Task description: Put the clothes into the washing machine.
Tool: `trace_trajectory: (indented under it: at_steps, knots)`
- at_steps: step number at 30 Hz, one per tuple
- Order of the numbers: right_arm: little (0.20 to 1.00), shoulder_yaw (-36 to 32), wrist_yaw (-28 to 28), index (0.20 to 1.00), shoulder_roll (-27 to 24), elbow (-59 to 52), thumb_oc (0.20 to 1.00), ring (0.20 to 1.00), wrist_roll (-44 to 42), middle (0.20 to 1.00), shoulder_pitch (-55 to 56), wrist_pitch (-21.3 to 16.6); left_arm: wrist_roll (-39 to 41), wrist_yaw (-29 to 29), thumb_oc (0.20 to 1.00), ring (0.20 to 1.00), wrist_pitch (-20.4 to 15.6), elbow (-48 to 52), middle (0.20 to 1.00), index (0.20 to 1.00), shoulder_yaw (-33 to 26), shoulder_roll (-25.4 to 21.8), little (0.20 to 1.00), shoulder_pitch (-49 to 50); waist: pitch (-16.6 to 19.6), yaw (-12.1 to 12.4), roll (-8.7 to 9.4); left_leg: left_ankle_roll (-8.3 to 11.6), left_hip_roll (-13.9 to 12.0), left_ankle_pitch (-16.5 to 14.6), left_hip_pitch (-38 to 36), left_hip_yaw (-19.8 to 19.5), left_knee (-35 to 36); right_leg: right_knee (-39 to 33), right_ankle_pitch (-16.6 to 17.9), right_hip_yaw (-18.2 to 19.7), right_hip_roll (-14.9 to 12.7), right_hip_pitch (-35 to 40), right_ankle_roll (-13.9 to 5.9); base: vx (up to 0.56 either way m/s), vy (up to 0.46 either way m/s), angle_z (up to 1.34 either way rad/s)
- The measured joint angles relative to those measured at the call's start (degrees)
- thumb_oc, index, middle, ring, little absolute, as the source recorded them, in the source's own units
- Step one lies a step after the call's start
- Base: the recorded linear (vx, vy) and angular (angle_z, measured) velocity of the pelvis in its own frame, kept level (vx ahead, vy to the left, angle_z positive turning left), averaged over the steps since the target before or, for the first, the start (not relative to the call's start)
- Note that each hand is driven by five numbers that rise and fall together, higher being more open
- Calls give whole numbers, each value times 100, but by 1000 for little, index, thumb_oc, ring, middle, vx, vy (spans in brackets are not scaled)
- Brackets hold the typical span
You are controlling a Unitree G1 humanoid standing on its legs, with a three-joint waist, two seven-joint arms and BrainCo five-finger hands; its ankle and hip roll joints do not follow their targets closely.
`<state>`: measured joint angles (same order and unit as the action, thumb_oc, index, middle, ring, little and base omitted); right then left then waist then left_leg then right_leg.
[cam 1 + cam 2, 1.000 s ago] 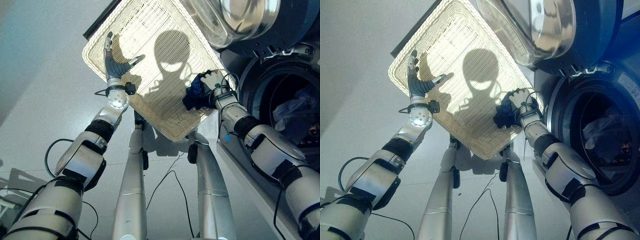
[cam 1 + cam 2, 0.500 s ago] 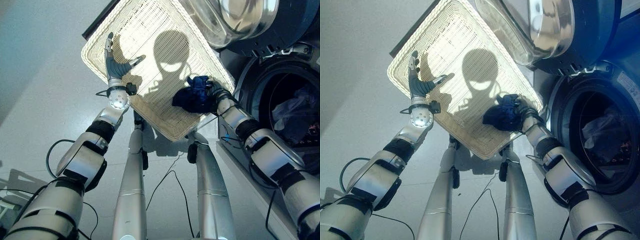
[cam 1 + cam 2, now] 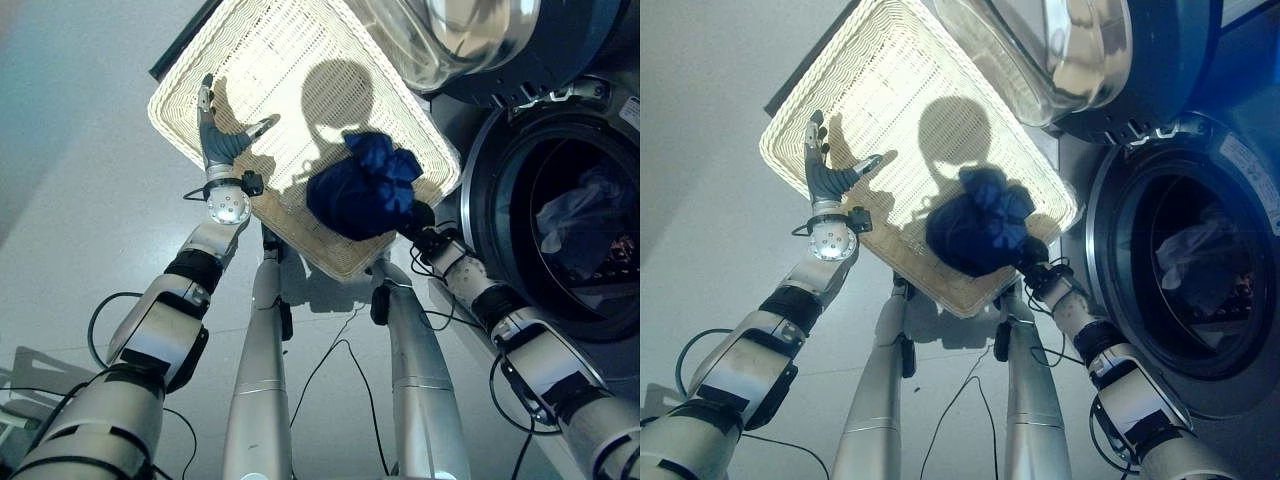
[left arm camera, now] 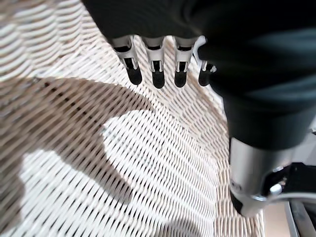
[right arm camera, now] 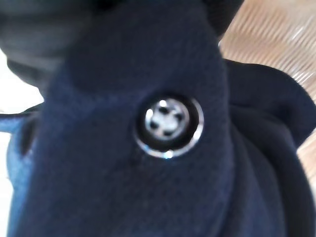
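A dark blue garment (image 3: 365, 190) is bunched up and held above the near right part of the white wicker basket (image 3: 270, 60). My right hand (image 3: 420, 218) is at its lower right edge, gripping it, with the fingers buried in the cloth. In the right wrist view the dark blue garment (image 5: 148, 173) and a round button (image 5: 168, 126) sit close before the camera. My left hand (image 3: 215, 140) hovers open over the basket's left side, its fingers (image 4: 157, 74) straight above the weave. The washing machine drum (image 3: 520, 130) stands open at the right.
Pale clothes (image 3: 575, 215) lie inside the drum. The machine's glass door (image 3: 450, 30) hangs open above the basket's far right corner. Grey floor (image 3: 70, 180) lies to the left of the basket.
My right hand has lifted the dark blue garment up off the basket's near right corner, so it looms larger. The left hand has stayed over the basket.
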<state>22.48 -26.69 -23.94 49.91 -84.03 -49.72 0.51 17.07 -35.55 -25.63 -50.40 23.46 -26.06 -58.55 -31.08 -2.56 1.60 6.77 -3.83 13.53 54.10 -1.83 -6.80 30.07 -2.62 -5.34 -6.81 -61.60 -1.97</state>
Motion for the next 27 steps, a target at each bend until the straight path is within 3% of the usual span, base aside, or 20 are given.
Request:
trace_trajectory:
  at_steps: [10,20,25,26,27]
  knots:
    - [200,-801,-759,200,-339,310,200,200,-1442,200,-18,33,76,246,1000,1000,-260,-193,1000,1000,-8,-321,1000,21,-2,-115,4,11,-38,-11,1,0,10,-103,52,-10,43,33,60,-1,-1,-1]
    - [200,-1640,-671,200,-733,1099,200,200,-1874,200,169,-284,240,410,1000,1000,-499,-326,1000,1000,-47,-517,1000,110,-10,-153,19,13,-71,-17,1,13,10,-232,104,-6,77,65,33,-3,1,-2]
    - [200,-2410,483,200,-778,1500,200,200,-1950,200,538,-668,285,387,1000,1000,-519,-358,1000,1000,-48,-619,1000,145,-13,-271,30,11,-89,-37,-15,40,4,-336,161,13,107,112,26,-2,4,-3]
    - [200,-2527,1451,200,-806,1749,200,200,-1902,200,504,-1012,294,316,1000,1000,-519,-357,1000,1000,-44,-613,1000,112,-13,-312,30,3,-89,-42,-10,82,8,-377,190,44,110,108,12,-1,-2,-10]
    - [200,-2546,2029,200,-807,1820,200,200,-1788,200,471,-1173,294,277,1000,1000,-519,-356,1000,1000,-28,-609,1000,97,-13,-299,30,-3,-97,-45,-11,103,14,-413,212,56,119,112,6,-1,0,-8]
